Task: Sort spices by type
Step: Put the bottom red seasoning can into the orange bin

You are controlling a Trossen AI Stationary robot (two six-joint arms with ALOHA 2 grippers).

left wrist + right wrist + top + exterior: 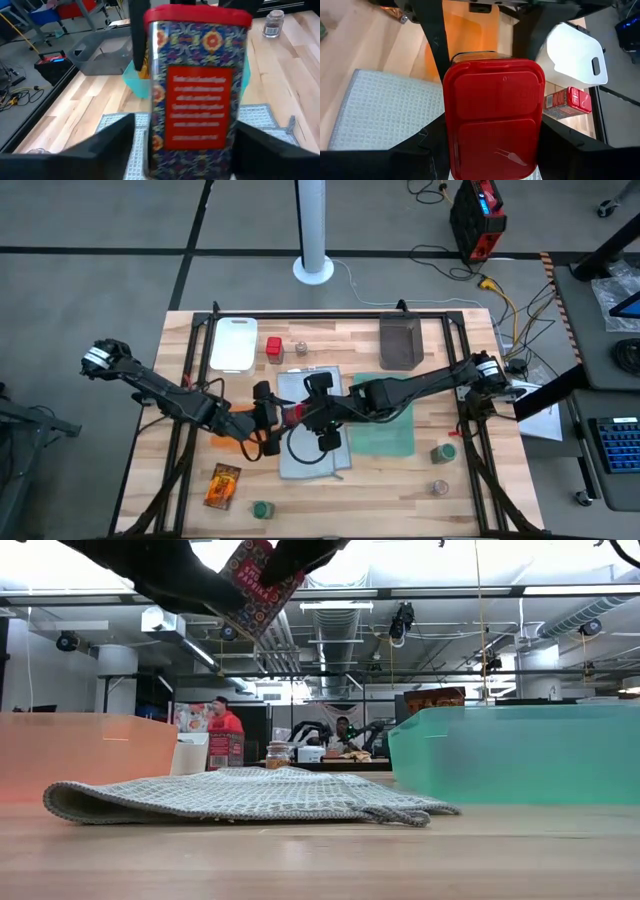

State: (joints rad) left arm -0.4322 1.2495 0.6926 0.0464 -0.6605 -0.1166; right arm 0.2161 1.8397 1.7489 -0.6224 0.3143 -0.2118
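Observation:
A red-lidded box (195, 90) with patterned sides hangs in the air over the grey cloth (312, 455), at the table's middle. My right gripper (492, 150) is shut on its lid end. My left gripper (185, 150) is open, with one finger on either side of the box's lower end. A second red box (274, 348) lies by the white bin (233, 343), with a clear shaker (300, 347) beside it. A packet (222, 485) and a green-topped jar (262, 508) lie near the front left. Another jar (443, 452) and shaker (440, 487) stand front right. My right gripper pinches the box between its two fingers at the lid end (451, 125), one finger on each narrow side. The fingers come from the table's right, slanting down. The box is lifted clear of the cloth and hangs tilted (255, 585). My left gripper: cloth shows between one finger (107, 150) and the box; whether the other finger touches it, I cannot tell.
An orange see-through bin stands under my left arm and a green see-through bin under my right arm. A dark grey bin (400, 343) stands at the back right. A black frame runs along the table's edges.

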